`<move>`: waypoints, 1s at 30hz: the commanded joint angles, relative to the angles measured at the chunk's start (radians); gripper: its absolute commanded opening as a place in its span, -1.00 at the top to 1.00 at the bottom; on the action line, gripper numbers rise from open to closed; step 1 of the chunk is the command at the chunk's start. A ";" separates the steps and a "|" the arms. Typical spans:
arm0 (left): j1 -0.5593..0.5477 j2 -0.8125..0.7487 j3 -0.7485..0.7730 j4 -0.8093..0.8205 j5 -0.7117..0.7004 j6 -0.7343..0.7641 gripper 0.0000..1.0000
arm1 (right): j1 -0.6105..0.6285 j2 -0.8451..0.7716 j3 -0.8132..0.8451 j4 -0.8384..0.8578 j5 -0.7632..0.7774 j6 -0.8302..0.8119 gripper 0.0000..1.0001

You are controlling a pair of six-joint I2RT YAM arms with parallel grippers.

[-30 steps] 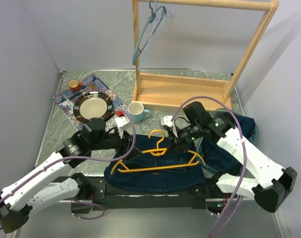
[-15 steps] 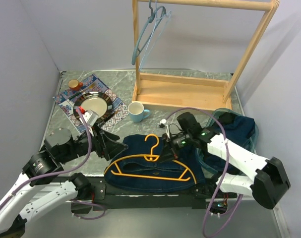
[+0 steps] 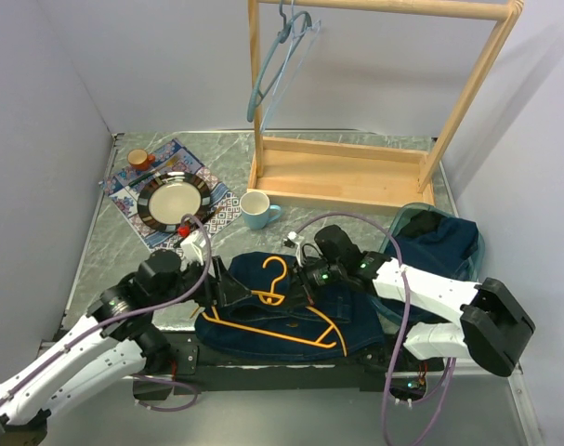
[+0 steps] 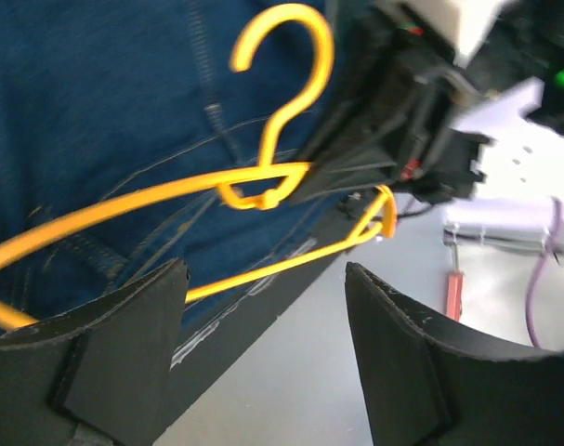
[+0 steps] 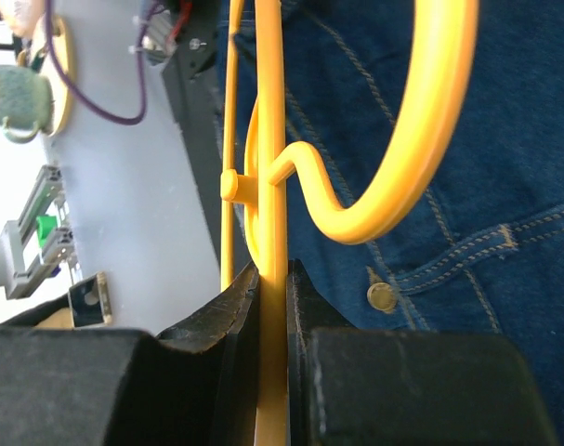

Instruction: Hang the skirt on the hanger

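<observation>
A blue denim skirt lies flat at the table's near edge. Above it is a yellow hanger, tilted, with its hook toward the back. My right gripper is shut on the hanger's wire just below the hook; the right wrist view shows the wire pinched between both pads, above the skirt's button. My left gripper is open just left of the hook. In the left wrist view its fingers hold nothing, with the hanger and skirt beyond them.
A wooden rack stands at the back with a teal hanger on its rail. A mug, a plate on a patterned mat and a small red cup sit left of it. A teal basket of dark clothes sits right.
My right gripper has slid left and nearer with the hanger, which has tilted. My left gripper drew back to the left, then returned beside the hook.
</observation>
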 commanded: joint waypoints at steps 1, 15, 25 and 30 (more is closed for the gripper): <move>-0.003 0.074 0.018 -0.057 -0.105 -0.069 -0.43 | 0.004 0.019 -0.018 0.098 0.033 0.014 1.00; -0.144 0.345 0.067 -0.246 -0.324 -0.098 -0.36 | -0.005 0.048 -0.031 0.129 0.016 -0.009 1.00; -0.239 0.494 0.130 -0.249 -0.431 -0.094 -0.07 | -0.021 0.065 -0.021 0.107 0.011 -0.036 1.00; -0.242 0.508 0.159 -0.255 -0.421 -0.066 0.70 | -0.050 0.045 -0.021 0.107 0.007 -0.045 1.00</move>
